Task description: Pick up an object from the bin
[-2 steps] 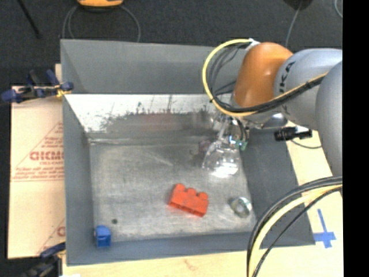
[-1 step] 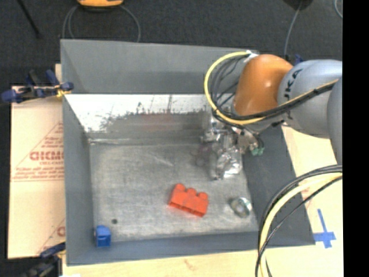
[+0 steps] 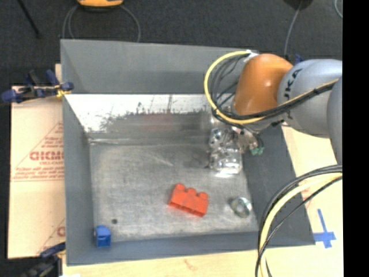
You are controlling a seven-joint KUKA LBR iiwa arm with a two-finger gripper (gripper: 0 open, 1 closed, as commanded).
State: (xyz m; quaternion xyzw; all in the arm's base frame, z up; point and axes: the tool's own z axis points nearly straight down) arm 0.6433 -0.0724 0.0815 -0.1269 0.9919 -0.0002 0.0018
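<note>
My gripper (image 3: 225, 157) hangs at the right side of the bin, near the back right of the floor, below the orange wrist cover. An orange-red toy brick (image 3: 188, 201) with studs lies on the floor in front of it and to the left, apart from it. A small silvery metal ring (image 3: 240, 206) rests near the front right corner, just in front of the gripper.
A small blue cube (image 3: 102, 235) sits in the front left corner of the bin. The arm and its looped cables reach in over the right wall.
</note>
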